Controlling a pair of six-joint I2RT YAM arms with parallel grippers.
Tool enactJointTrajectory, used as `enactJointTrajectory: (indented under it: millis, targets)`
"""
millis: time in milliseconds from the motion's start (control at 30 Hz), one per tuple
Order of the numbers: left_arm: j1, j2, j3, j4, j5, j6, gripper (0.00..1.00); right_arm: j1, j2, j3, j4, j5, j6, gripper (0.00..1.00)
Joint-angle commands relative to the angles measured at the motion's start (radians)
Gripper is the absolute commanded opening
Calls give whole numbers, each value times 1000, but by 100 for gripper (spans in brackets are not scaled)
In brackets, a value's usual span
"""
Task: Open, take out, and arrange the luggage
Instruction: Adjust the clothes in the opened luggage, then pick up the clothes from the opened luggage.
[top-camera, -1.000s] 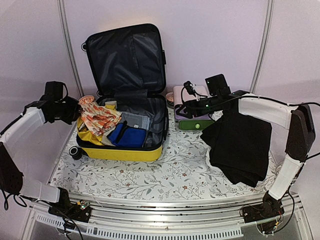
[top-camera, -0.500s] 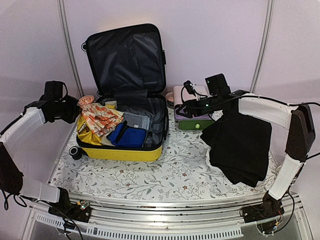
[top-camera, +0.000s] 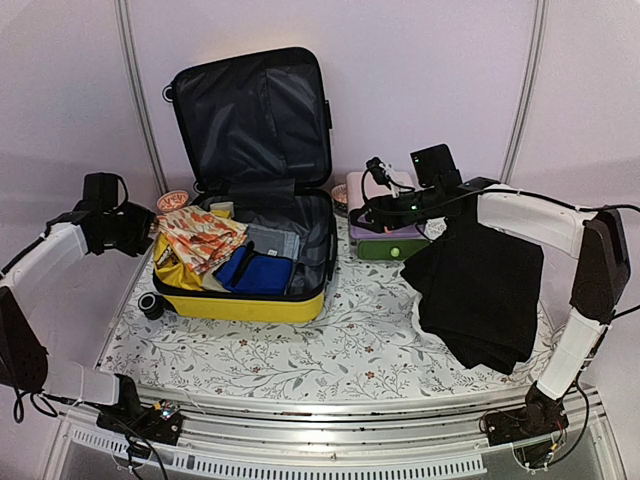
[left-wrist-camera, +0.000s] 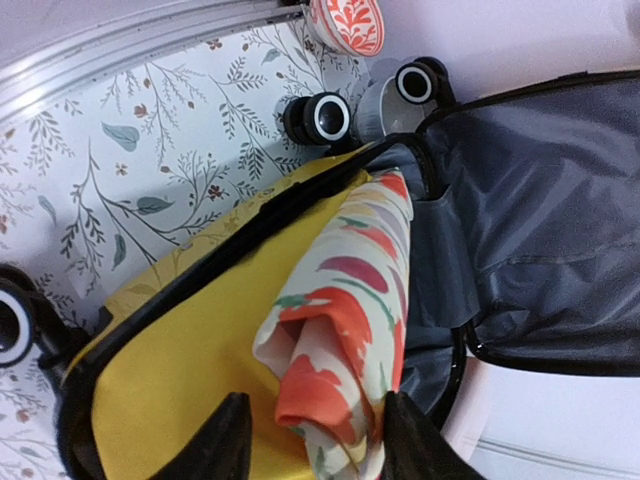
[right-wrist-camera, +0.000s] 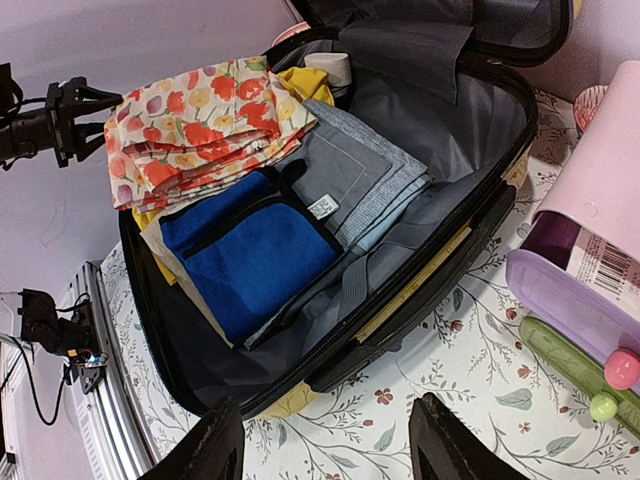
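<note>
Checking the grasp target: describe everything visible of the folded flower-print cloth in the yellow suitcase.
The folded, thin-looking cream cloth printed with red and orange flowers lies atop the other folded items at the left side of the open yellow hard-shell suitcase, one corner draped over the black-trimmed rim. The left gripper, open, flanks that corner; contact unclear.

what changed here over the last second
The left gripper opened its jaws, let go of the floral cloth and drew back leftward, away from the luggage. The cloth now lies draped over the luggage's left rim. The right gripper hovers open to the right of the luggage, much as before. The luggage is still open and the black garment has not moved.
</note>
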Motion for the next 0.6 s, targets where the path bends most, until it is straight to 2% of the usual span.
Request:
enactJointTrajectory:
  millis: [0, 167, 233, 300, 567]
  targets:
    - [37, -22, -22, -4, 13, 16, 52, 6, 17, 31, -10, -10, 2, 59]
    - [86, -21, -57, 55, 63, 20, 55, 6, 21, 35, -11, -13, 3, 59]
    - [92, -10, -54, 79, 74, 18, 61, 6, 22, 37, -14, -12, 4, 59]
    - [94, 3, -52, 111, 86, 17, 63, 7, 21, 38, -17, -9, 4, 59]
    - [91, 85, -47, 235, 199, -25, 63, 7, 18, 35, -27, 1, 3, 59]
